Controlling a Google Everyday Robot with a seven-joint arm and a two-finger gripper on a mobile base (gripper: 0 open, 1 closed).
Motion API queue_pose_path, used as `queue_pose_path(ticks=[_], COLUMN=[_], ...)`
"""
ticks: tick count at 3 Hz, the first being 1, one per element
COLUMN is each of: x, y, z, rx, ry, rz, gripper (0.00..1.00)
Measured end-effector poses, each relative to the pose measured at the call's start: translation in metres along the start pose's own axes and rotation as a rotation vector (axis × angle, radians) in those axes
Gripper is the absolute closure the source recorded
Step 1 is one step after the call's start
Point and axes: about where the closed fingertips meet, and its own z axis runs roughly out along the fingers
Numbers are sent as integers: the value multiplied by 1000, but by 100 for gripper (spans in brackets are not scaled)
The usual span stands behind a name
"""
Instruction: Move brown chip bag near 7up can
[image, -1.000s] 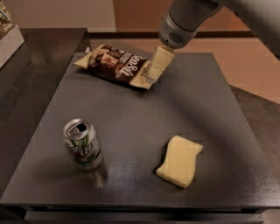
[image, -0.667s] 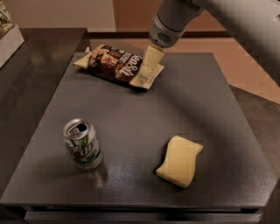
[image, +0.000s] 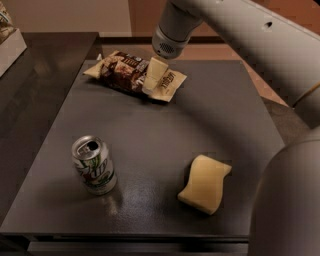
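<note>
Jaws' spread cannot be told; the gripper (image: 153, 80) has shifted from the cream end toward the middle of the flat crinkly brown chip bag (image: 122, 72). The bag lies unmoved at the far side of the dark counter (image: 210, 125), well apart from the silver-green 7up can (image: 94, 165), so the grasp is probably still pending.

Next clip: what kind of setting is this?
Probably an indoor office or lab tabletop, not certain: a dark table holds a brown chip bag, a 7up can and a pale-yellow block, with the robot's hand over the bag.
</note>
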Motion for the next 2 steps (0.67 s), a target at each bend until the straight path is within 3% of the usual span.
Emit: queue_pose_path(ticks=[2], x=[-15], y=[13], z=[34], rx=[-7], ry=[11], rz=[9], gripper=[0])
